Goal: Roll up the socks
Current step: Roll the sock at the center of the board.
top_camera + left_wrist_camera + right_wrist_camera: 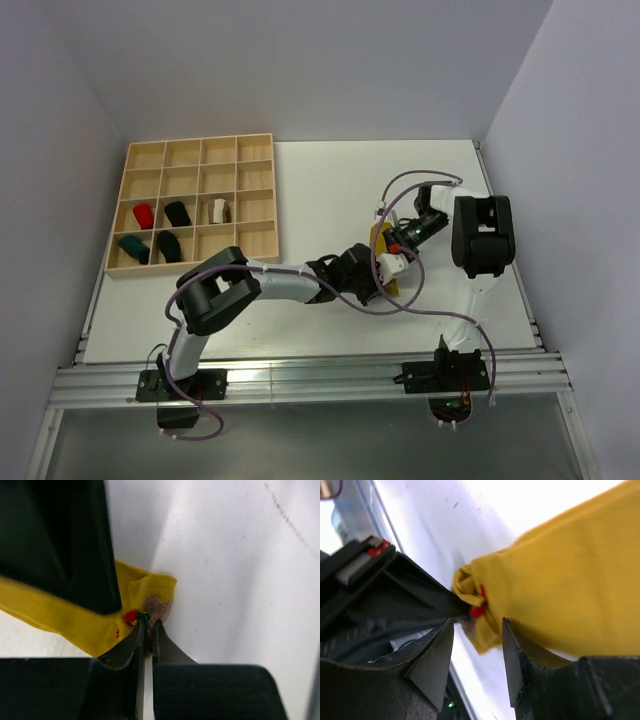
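A mustard yellow sock (379, 241) lies on the white table between my two grippers. My left gripper (374, 273) is shut on its folded corner, where a brown patch (158, 608) and a red mark show; the yellow fabric (75, 620) runs off to the left. My right gripper (402, 240) is open, and the sock's edge (560, 580) hangs between its fingers (432, 655) without being pinched. The left gripper's dark finger (405, 592) meets that same corner in the right wrist view. The right gripper's dark body (55, 535) covers part of the sock in the left wrist view.
A wooden compartment tray (256, 243) stands at the back left. It holds rolled socks: red (143, 216), black (177, 213), white with brown (219, 210), teal (133, 246) and another black one (168, 246). Cables loop around both arms.
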You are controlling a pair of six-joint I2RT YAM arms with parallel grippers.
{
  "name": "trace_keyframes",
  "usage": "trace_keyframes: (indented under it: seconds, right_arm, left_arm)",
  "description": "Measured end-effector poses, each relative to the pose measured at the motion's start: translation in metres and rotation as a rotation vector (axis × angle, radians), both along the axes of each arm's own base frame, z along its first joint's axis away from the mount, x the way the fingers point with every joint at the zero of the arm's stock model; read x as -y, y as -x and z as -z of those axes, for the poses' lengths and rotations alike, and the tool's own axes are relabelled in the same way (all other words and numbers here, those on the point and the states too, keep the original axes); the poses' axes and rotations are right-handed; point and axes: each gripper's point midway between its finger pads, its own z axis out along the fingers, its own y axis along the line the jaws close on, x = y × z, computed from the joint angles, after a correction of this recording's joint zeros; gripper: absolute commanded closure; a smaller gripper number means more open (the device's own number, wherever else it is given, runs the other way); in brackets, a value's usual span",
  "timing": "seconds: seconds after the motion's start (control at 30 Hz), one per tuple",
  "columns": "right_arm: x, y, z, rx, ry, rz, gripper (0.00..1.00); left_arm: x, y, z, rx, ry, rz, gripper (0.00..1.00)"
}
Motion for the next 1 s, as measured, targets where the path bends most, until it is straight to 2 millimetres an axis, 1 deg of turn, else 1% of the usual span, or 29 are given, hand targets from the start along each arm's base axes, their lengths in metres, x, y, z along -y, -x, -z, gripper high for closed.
trace_keyframes:
  seconds: [0.13, 0.4, 0.5, 0.63, 0.73, 0.83, 0.9, 1.0]
  right_arm:
    - [0.013, -0.019, -0.004, 0.055, 0.002, 0.091, 0.49]
    - [0.036, -0.042, -0.006, 0.138, 0.017, 0.201, 0.49]
    - [0.041, -0.042, -0.009, 0.188, 0.038, 0.202, 0.49]
    - [0.041, -0.040, -0.013, 0.244, 0.061, 0.186, 0.51]
    - [0.037, -0.035, -0.017, 0.300, 0.074, 0.156, 0.51]
    - [0.029, -0.030, -0.022, 0.379, 0.095, 0.099, 0.51]
    - [0.019, -0.022, -0.022, 0.449, 0.117, 0.042, 0.51]
    - [-0.004, -0.002, -0.022, 0.556, 0.145, -0.081, 0.49]
  left_arm:
    - [-0.010, -0.002, 0.000, -0.215, 0.029, -0.052, 1.00]
    - [-0.032, 0.004, 0.001, -0.606, 0.040, -0.157, 1.00]
    - [-0.038, 0.007, 0.004, -0.762, 0.038, -0.218, 1.00]
    - [-0.048, 0.011, 0.006, -1.003, 0.046, -0.303, 1.00]
    - [-0.061, 0.020, 0.008, -1.188, 0.035, -0.350, 1.00]
    - [-0.068, 0.020, 0.009, -1.302, 0.022, -0.378, 1.00]
    - [-0.072, 0.022, 0.010, -1.376, 0.007, -0.393, 1.00]
    - [-0.076, 0.025, 0.012, -1.468, -0.017, -0.414, 1.00]
